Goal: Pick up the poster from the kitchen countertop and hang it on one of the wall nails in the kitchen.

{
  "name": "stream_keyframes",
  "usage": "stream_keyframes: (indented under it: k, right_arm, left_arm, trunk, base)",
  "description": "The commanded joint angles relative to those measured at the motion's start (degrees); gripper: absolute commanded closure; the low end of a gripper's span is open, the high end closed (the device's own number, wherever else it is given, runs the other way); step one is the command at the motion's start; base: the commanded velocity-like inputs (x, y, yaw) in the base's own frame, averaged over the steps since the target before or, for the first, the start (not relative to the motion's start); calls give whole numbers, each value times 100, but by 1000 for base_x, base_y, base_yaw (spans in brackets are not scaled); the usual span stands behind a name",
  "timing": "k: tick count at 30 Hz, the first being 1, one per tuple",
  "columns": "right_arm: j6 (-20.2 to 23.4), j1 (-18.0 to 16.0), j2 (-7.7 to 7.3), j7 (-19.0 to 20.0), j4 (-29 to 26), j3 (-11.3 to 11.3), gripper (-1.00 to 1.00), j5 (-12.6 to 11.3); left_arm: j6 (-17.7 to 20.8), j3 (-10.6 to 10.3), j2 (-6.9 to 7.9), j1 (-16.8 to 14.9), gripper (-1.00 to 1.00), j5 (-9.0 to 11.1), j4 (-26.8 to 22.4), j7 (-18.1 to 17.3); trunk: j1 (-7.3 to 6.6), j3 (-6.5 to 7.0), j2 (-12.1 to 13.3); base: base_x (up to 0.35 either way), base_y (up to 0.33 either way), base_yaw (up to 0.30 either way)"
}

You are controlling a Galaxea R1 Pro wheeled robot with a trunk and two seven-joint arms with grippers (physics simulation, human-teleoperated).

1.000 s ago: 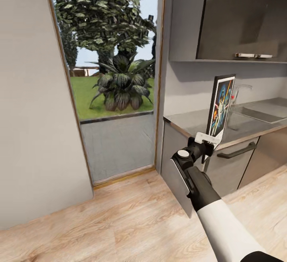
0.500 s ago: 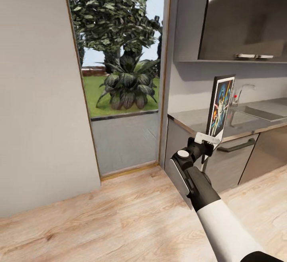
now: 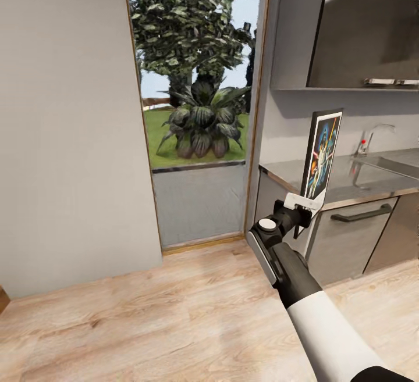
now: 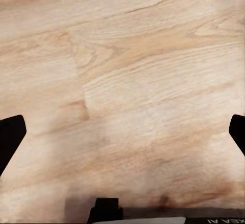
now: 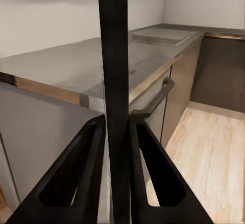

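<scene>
Pale wood plank floor [image 3: 174, 312] lies bare ahead and to the left, up to a plain grey wall [image 3: 70, 126] and a tall glazed doorway [image 3: 198, 109]. The right gripper [image 3: 304, 203] is clenched on the bottom edge of the upright black-framed Star Wars poster [image 3: 321, 152]. Behind it runs the grey-brown kitchen countertop [image 3: 343, 184]. The left gripper's [image 4: 122, 132] dark fingertips [image 4: 11, 137] stand wide apart over the floor, holding nothing.

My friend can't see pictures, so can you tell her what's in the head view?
The right gripper holds a poster upright by its bottom edge, in front of a grey countertop with a sink. To the left, a tall window shows a tree and a leafy plant outside, beside a pale wall and over a wooden floor.
</scene>
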Motion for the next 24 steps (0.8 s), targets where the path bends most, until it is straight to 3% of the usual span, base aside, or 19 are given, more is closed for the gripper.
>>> stream_keyframes:
  k: [1,6,19,24]
  right_arm:
    - [43,-4,-3,-24,-5,13,100,-29]
    - [40,-2,-3,-24,-4,13,100,-29]
    - [38,-3,-3,-20,3,21,100,-29]
    - [37,0,0,-3,-12,47,100,-34]
  left_arm:
    - [-1,7,-2,2,-100,-1,-9,2]
    - [-1,7,-2,1,-100,-1,-9,3]
    - [-1,7,-3,3,-100,-1,-9,-2]
    - [-1,7,-3,1,-100,-1,-8,-3]
  trunk:
    - [-3,-5,-3]
    - [-3,-5,-3]
    - [-3,-5,-3]
    - [-3,-5,-3]
  base:
    - [-319,0,21]
    - [-321,0,135]
    - [-191,0,266]
    - [-254,0,96]
